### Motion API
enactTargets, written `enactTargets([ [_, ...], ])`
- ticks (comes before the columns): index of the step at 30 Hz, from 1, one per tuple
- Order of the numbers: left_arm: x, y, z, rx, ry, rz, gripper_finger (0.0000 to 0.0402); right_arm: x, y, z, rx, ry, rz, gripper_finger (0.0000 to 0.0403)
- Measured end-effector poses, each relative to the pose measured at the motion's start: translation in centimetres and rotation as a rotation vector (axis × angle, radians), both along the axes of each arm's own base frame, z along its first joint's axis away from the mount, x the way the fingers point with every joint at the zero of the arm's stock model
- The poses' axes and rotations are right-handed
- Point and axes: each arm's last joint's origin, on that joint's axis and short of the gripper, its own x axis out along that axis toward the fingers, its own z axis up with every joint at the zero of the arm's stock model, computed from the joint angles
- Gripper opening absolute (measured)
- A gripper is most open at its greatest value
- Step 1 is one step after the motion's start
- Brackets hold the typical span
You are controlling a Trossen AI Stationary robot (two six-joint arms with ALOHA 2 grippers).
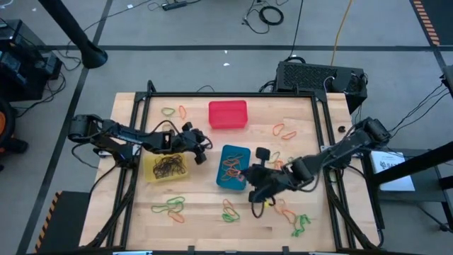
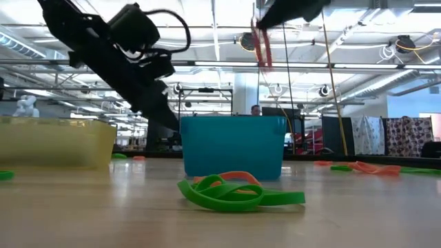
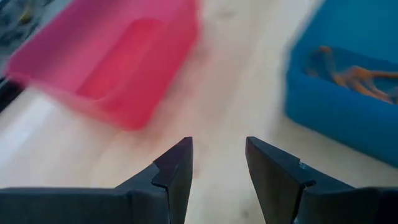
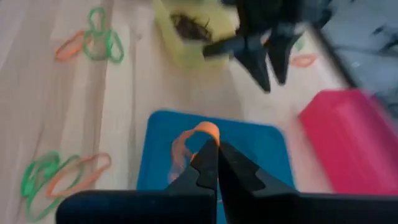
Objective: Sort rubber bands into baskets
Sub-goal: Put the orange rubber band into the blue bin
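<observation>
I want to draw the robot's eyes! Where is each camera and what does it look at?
High: above, looking down; both arms, red basket.
Low: table height, behind blue basket; arms overhead.
Left wrist: past open left gripper at red and blue baskets.
Right wrist: right gripper pinching orange rubber band.
All show the blue basket.

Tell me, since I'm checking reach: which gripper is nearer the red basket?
Left. The left gripper hangs open just short of the red basket, between the yellow and blue ones. The right gripper is farther, beyond the blue basket, shut on an orange rubber band.
</observation>
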Motion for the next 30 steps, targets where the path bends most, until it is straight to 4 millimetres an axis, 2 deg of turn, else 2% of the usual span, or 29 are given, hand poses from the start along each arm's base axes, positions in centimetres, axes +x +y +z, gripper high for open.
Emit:
enactTargets([
  [8,0.1,-3.4,0.5,0.132,0.018,-0.238,0.0157,1.3,-4.0,-3.2,0.098,-0.027,0.043,0.0000],
  [15,-1.8,-4.1,2.5,0.256,0.008,-0.090,0.0157,1.1,-6.0,-5.3,0.097,-0.027,0.015,0.0000],
  [18,-3.3,-4.5,3.0,0.291,-0.079,-0.087,0.0157,0.9,-6.5,-6.0,0.084,-0.037,0.013,0.0002],
  [24,-6.4,-4.1,2.9,0.333,-0.316,-0.102,0.0157,0.9,-7.3,-6.4,0.086,-0.048,0.002,0.0026],
  [30,-7.2,-3.9,3.0,0.288,-0.465,-0.240,0.0157,1.2,-8.3,-6.4,0.174,-0.040,0.031,0.0083],
])
